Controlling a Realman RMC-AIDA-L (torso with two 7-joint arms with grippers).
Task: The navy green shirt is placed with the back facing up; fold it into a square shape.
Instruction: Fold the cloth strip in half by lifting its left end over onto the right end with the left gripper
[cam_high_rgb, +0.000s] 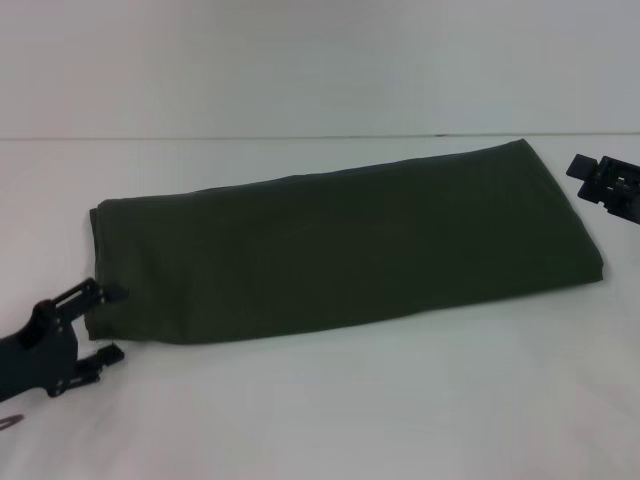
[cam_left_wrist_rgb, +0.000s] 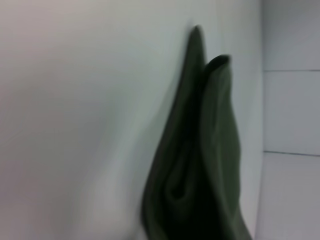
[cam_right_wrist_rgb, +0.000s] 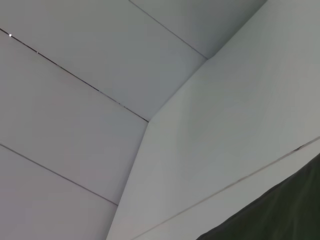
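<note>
Navy green shirt (cam_high_rgb: 340, 250) lying on the white tabletop (cam_high_rgb: 320, 410), already folded into a long, plain olive band (no lettering showing); judged remaining: a crosswise fold to make a square. Left hand (cam_high_rgb: 108, 325), fingers spread, straddles the band's left end; right hand (cam_high_rgb: 605, 185) hovers beside the right end, state unclear

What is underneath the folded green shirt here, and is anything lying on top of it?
The navy green shirt lies folded in a long band on the white table. Nothing lies on top. At its left end, layers show stacked; what is between or beneath them is covered.
</note>
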